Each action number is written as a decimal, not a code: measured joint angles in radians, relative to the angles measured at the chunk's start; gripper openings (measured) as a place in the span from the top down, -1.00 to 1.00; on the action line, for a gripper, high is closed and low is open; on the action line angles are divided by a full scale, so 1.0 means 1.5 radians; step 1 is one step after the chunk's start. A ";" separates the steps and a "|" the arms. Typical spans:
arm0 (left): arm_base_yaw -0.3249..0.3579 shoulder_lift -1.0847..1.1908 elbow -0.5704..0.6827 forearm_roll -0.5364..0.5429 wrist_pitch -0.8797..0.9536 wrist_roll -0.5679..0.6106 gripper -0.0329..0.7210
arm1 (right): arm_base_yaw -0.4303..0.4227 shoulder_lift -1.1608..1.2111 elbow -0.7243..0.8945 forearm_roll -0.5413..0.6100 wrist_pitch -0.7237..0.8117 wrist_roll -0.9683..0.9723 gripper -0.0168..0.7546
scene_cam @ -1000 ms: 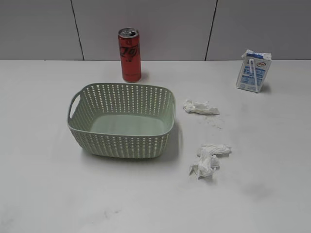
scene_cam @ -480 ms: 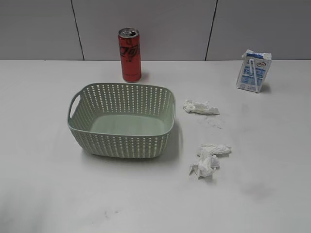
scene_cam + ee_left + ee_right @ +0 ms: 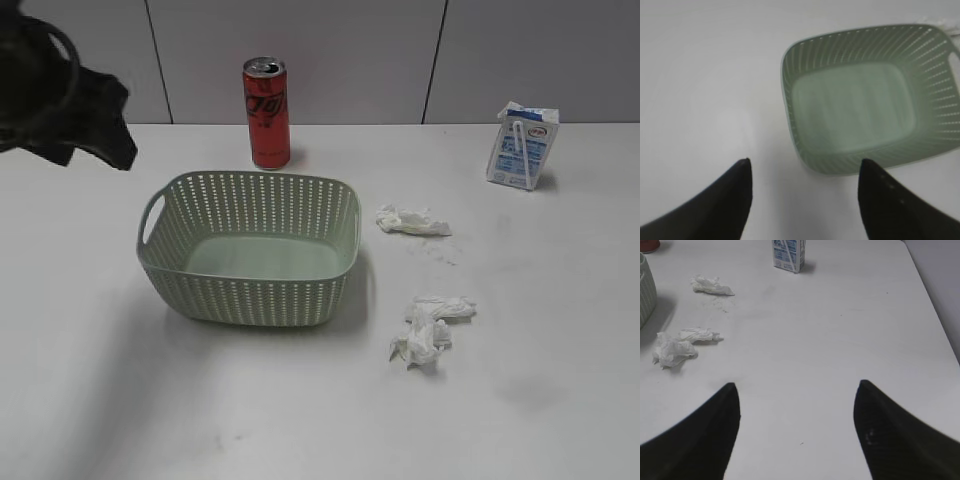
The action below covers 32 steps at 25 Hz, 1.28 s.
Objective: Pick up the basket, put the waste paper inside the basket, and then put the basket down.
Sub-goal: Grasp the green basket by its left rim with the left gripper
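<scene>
- The pale green basket sits upright on the white bench, left of centre in the exterior view, its inside bare and a cut-out handle showing on its left end.
- A red can stands at 12 o'clock from the basket, near its far rim but apart from it.
- The waste paper lies as two white wads on the bench, both outside the basket: one wad at 3 o'clock from it, just beside its right end, and the other wad at about 4 o'clock, nearer the camera.
- A blue-and-white carton stands upright at roughly 2 o'clock from the basket, well apart from it.
- The left gripper hangs above the bench, its jaws spread wide and holding nothing; in the left wrist view the basket lies beyond the tips, towards 1 o'clock.
- In the exterior view the left arm shows as a dark blurred shape at 10 o'clock from the basket.
- The right gripper is over bare bench, jaws apart and empty; in the right wrist view both wads lie at about 10 o'clock from it, the carton at 12.
</scene>
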 joint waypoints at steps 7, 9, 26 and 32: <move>-0.002 0.215 -0.165 0.023 0.084 -0.015 -0.43 | 0.000 0.000 0.000 0.000 0.000 0.000 -0.44; -0.002 0.256 -0.206 0.023 0.112 -0.016 -0.43 | 0.000 0.000 0.000 0.000 0.000 0.000 -0.44; -0.004 0.417 -0.265 0.066 0.133 -0.085 -0.18 | 0.000 0.000 0.000 0.000 0.000 0.001 -0.44; -0.004 0.426 -0.265 0.030 0.127 -0.088 0.46 | 0.000 0.000 0.000 0.000 0.000 0.001 -0.44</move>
